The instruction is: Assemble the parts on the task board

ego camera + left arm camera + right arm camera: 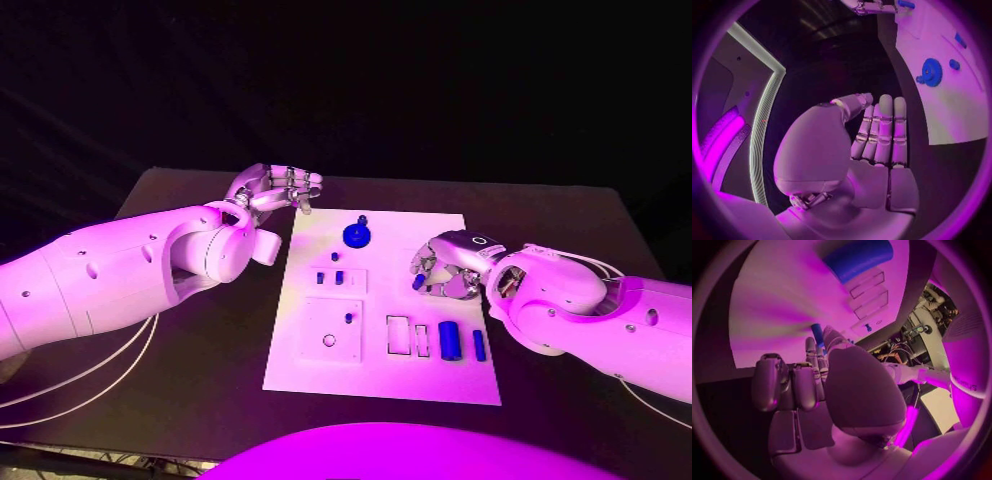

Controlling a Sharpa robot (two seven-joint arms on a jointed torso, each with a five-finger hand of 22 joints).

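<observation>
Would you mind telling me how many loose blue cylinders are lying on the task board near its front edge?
2: a thick blue cylinder and a thinner one beside it, toward the board's right edge. The right hand pinches another small blue piece; more could be hidden.

A black table (202, 380) carries the scene, its far edge running from about ten o'clock to two o'clock in the head view. A dark backdrop (346, 80) hangs behind it at twelve o'clock. White cables (80, 385) trail at eight o'clock.
</observation>
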